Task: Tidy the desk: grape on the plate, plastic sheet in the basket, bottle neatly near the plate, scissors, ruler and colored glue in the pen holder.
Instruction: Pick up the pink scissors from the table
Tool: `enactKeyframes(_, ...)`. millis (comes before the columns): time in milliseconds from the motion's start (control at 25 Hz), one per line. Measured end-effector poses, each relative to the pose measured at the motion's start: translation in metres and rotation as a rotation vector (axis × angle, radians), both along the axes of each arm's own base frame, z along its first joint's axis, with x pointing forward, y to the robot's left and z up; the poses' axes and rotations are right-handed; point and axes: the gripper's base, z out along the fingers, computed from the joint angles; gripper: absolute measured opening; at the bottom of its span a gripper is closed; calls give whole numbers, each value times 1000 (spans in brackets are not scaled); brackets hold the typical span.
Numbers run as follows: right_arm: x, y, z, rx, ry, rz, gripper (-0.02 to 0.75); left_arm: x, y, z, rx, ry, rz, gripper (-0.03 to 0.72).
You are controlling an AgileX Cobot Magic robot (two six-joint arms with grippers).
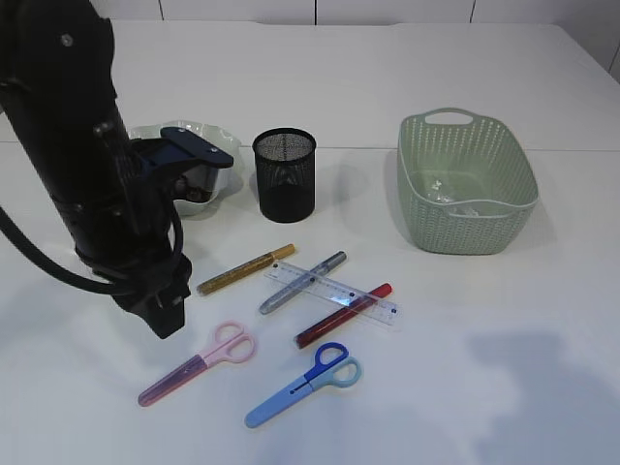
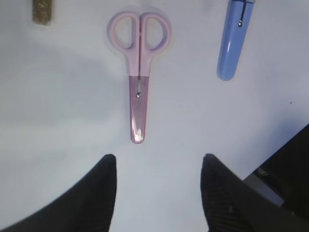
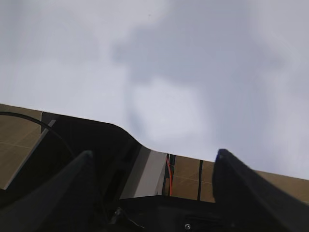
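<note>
My left gripper (image 1: 165, 315) is open and empty, pointing down at the table just left of the pink scissors (image 1: 199, 361). In the left wrist view the pink scissors (image 2: 139, 72) lie straight ahead of the open jaws (image 2: 159, 159), blade tip toward them and apart from them. Blue scissors (image 1: 302, 385) (image 2: 235, 43) lie to their right. A clear ruler (image 1: 331, 293) lies across silver glue (image 1: 302, 282) and red glue (image 1: 343, 316); gold glue (image 1: 245, 268) is beside them. The black mesh pen holder (image 1: 285, 174) stands behind. My right gripper (image 3: 154, 154) is open and empty. The grape is partly in view on the plate; the bottle is out of view.
A white plate (image 1: 208, 136) sits at the back left, partly hidden by my left arm. A green basket (image 1: 465, 208) at the right holds a clear plastic sheet (image 1: 455, 197). The right wrist view shows bare table (image 3: 193, 58) and its edge.
</note>
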Motion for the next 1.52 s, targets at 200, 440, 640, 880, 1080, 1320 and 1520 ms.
enactKeyframes(200,1,-1,0,-17,-7,4,583,6,-3,-19,29,30,9,401)
enactKeyframes(440,1,-2,0,-23,-9,5,583,16,-7,-40,49,21,33,396)
enactKeyframes(640,1,-2,0,-28,-11,6,583,22,-11,-56,55,25,48,396)
enactKeyframes(880,1,-3,0,-32,-13,6,583,27,-11,-74,90,32,33,394)
enactKeyframes(1080,2,-4,0,-50,-20,9,583,28,-11,-81,110,35,20,359)
enactKeyframes(1320,2,-5,0,-61,-25,12,583,19,-26,-81,124,15,-55,351)
enactKeyframes(1520,2,-5,0,-63,-26,12,583,16,-31,-81,144,-12,-102,352)
